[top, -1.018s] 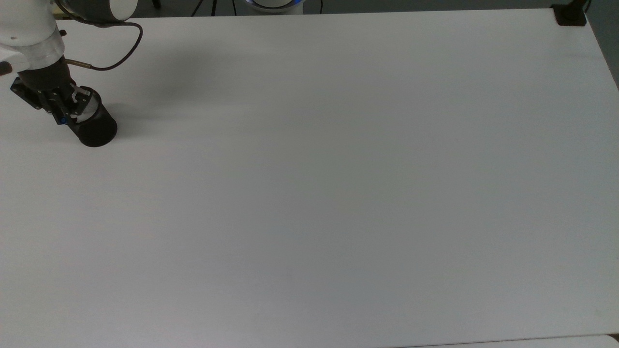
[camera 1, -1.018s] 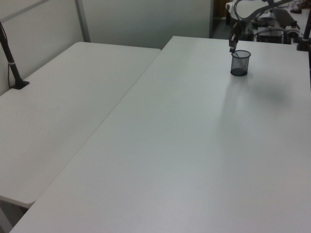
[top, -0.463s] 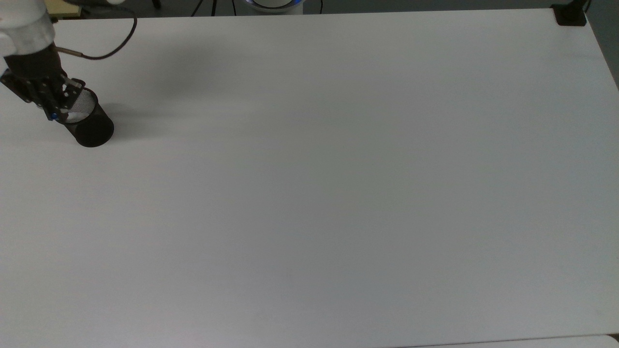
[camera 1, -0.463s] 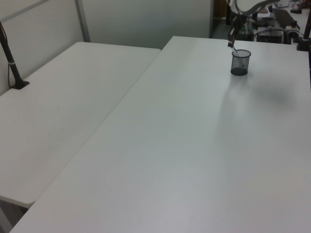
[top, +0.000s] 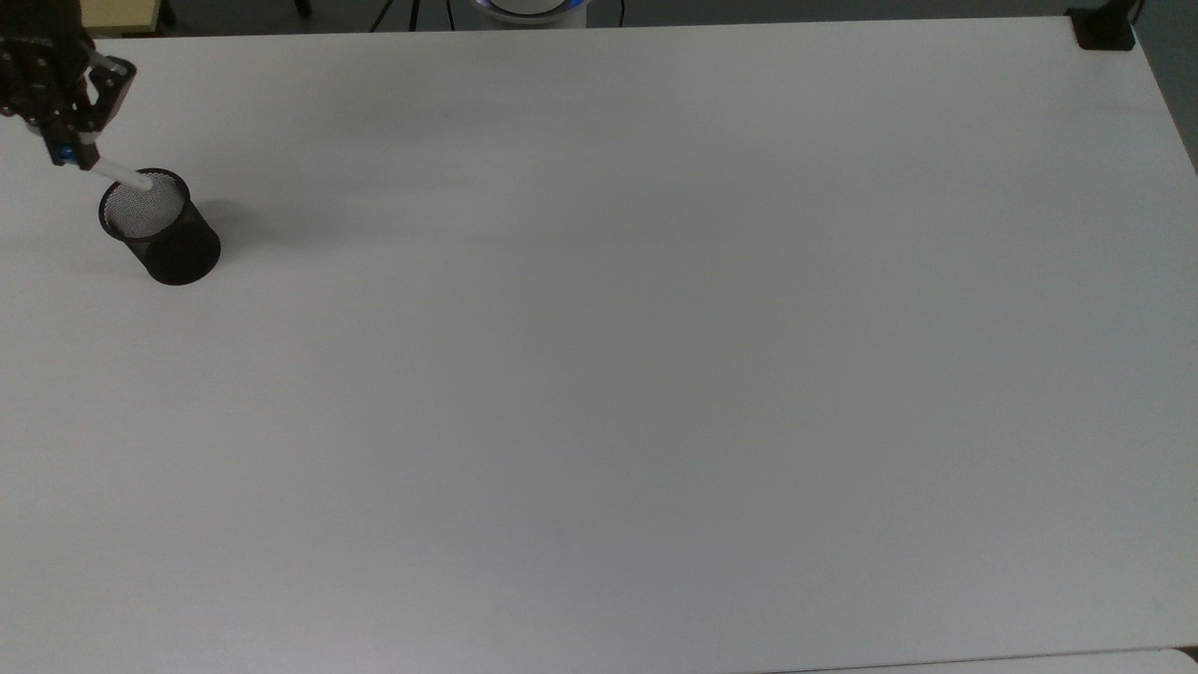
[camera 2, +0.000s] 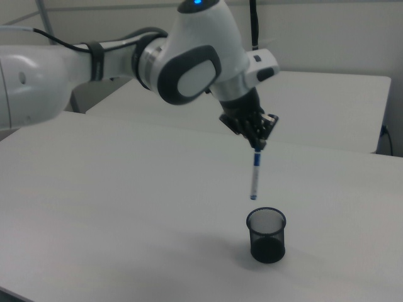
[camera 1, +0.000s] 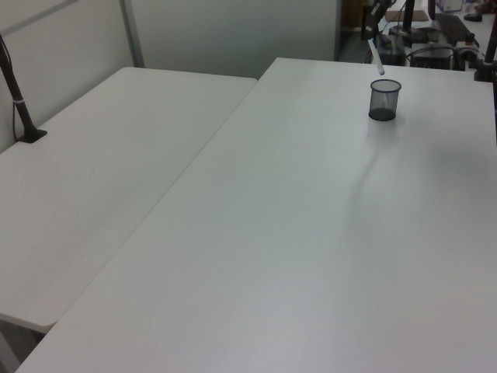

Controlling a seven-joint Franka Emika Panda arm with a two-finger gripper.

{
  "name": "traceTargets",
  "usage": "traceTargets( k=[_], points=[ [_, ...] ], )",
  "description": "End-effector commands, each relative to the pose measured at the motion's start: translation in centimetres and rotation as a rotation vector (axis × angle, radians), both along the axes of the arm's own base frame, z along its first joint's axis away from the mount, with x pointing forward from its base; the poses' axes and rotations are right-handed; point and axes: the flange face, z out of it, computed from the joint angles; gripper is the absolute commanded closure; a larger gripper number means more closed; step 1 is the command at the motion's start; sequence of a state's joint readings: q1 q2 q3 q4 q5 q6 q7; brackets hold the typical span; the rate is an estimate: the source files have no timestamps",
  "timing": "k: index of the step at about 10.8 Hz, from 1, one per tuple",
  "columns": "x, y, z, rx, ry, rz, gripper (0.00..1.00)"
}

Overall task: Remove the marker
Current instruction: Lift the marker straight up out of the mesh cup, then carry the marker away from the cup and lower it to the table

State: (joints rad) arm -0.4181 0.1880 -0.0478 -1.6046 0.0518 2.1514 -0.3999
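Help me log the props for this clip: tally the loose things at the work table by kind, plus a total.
Marker: 1, held in the gripper above the cup
Black mesh cup: 1, standing on the white table
Total: 2

A large white table point(top: 655, 374) stands beside a second white table point(camera 1: 93, 179) along a pale partition wall point(camera 1: 233, 31). A black clamp point(top: 1104, 30) is fixed on one corner of the large table
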Motion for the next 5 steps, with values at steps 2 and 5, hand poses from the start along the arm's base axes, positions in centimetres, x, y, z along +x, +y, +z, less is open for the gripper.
traceTargets(
  k=[2, 5],
  points=[
    [1.2, 9.1, -1.4, 0.107, 0.176, 0.115, 0.86],
    [1.9, 13.7, -4.9, 0.150, 0.318, 0.156, 0.86]
  ],
)
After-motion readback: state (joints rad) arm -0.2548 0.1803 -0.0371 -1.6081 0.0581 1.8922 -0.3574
